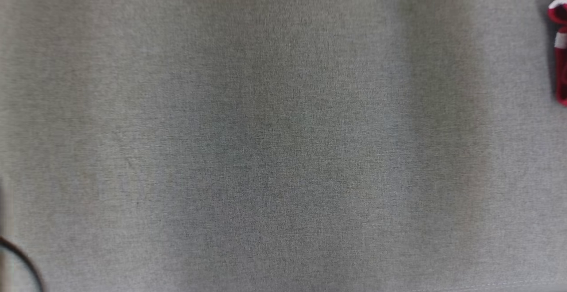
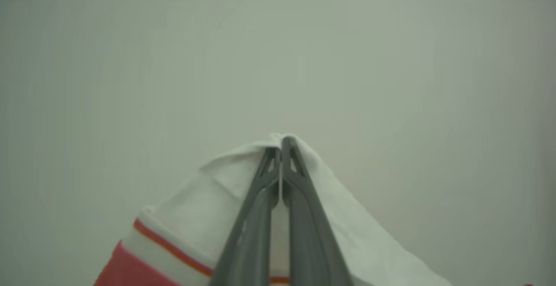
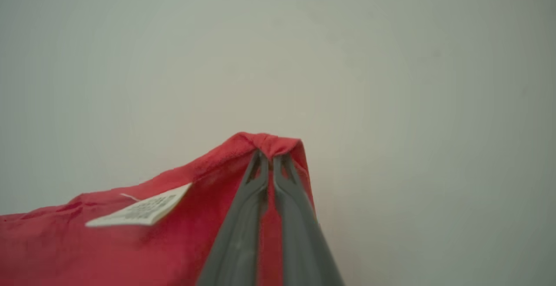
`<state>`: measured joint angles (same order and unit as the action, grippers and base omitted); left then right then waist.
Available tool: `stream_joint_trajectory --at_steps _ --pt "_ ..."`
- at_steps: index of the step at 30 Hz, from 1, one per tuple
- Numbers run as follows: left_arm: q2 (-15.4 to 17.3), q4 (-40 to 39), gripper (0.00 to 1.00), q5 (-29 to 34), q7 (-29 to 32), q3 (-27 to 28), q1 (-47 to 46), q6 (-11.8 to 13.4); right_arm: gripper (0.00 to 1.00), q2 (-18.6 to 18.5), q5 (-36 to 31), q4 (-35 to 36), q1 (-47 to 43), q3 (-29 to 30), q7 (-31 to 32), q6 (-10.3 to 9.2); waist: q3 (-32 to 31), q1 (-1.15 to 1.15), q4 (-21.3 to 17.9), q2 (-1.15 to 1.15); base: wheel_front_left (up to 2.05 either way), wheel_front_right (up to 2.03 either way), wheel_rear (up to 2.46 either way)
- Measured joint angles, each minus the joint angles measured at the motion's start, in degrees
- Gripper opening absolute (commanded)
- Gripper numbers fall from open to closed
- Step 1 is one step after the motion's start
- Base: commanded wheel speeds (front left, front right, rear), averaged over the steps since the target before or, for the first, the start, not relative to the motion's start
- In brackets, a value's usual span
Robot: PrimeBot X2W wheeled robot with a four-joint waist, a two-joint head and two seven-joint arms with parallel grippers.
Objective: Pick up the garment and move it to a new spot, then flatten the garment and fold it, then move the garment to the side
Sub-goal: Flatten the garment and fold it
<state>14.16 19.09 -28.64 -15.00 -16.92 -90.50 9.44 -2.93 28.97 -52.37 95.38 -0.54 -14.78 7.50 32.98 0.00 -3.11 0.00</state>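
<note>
Red-and-white soft cloth garment [image 3: 87,247] hung pinched tight in the jaws of left gripper [image 2: 281,147] and right gripper [image 3: 270,158]; flattening and folding were not done yet.

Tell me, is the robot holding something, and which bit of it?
Yes, the garment. The left gripper pinches a white fold; the right gripper pinches a red fold.

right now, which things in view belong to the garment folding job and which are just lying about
Belongs to the job: red and white fabric garment; left tool, shut on its white part; right tool, shut on its red part.
Just lying about: thin black curved cable at the head view's lower left; grey woven cloth surface underneath.
</note>
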Motion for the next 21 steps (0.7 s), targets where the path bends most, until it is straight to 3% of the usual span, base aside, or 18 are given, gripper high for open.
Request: stream_joint_trajectory --at_steps 4,6,10,16,21 --pt "-3.5 -2.4 0.00 3.5 0.0 2.8 5.7 -4.0 0.00 -0.1 -2.4 3.9 -1.6 1.7 -0.3 0.00 1.7 0.00 0.1 0.00 0.00 0.00 0.00" --pt "-6.0 -0.8 0.00 5.3 0.0 3.7 10.4 -6.7 0.00 0.0 -3.3 3.6 -6.7 0.0 -0.3 -0.01 2.8 0.02 0.8 0.01 0.00 0.00 0.00" --pt "-8.5 -0.7 0.00 6.2 0.0 6.8 14.6 -9.7 0.00 0.1 -3.7 3.3 -10.8 -3.9 -0.3 0.00 3.5 0.00 2.4 0.00 0.00 0.00 0.00" --pt "-10.4 -0.9 0.00 6.3 0.0 8.3 21.6 -14.1 0.00 -1.9 -2.4 4.1 -16.6 -8.2 0.8 0.00 2.9 0.01 4.1 0.01 0.00 0.00 0.00" --pt "-10.9 3.0 0.00 5.3 0.0 5.3 26.6 -15.8 0.00 -5.2 0.7 5.8 -20.1 -9.6 4.1 0.00 0.1 0.00 4.7 0.00 0.00 0.00 0.00"
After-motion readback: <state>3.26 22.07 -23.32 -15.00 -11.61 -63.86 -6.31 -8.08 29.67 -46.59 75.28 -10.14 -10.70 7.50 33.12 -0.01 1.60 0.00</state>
